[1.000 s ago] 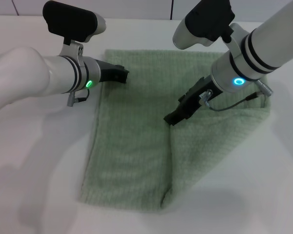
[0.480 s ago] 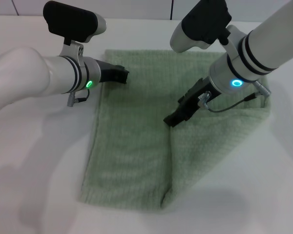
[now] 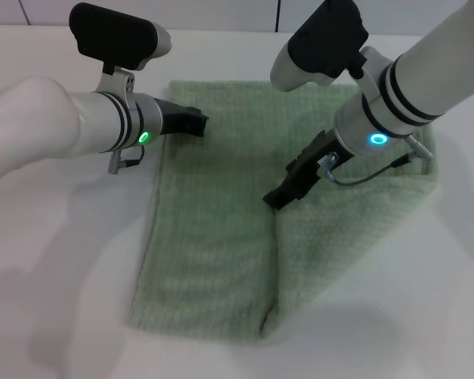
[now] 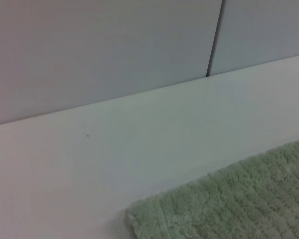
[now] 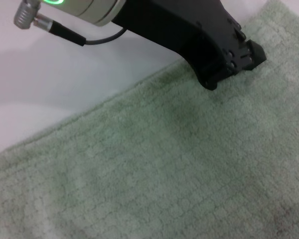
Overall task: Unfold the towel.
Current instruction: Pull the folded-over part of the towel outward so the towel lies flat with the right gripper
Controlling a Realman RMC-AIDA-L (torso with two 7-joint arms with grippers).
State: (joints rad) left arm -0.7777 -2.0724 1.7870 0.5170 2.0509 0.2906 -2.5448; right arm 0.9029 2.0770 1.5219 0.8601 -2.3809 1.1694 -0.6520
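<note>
Towel (image 3: 221,237) flat on white table (image 3: 55,260), still folded: top layer's free edge runs down the middle, right part is the folded-over corner, lying on top.

Right gripper (image 3: 278,196) tip down at that free edge, mid-towel. Jaw gap not visible from head view, so can't tell whether cloth is pinched.

Left gripper (image 3: 196,120) low at far-left corner, tip on or just over cloth; seen also in right wrist view (image 5: 229,57), looks closed with no cloth between the fingers.

Suggested approach:
- pin far-left corner with left
- grab top layer only at the edge
- lift low, sweep outward
- watch for dragging lower layer
</note>
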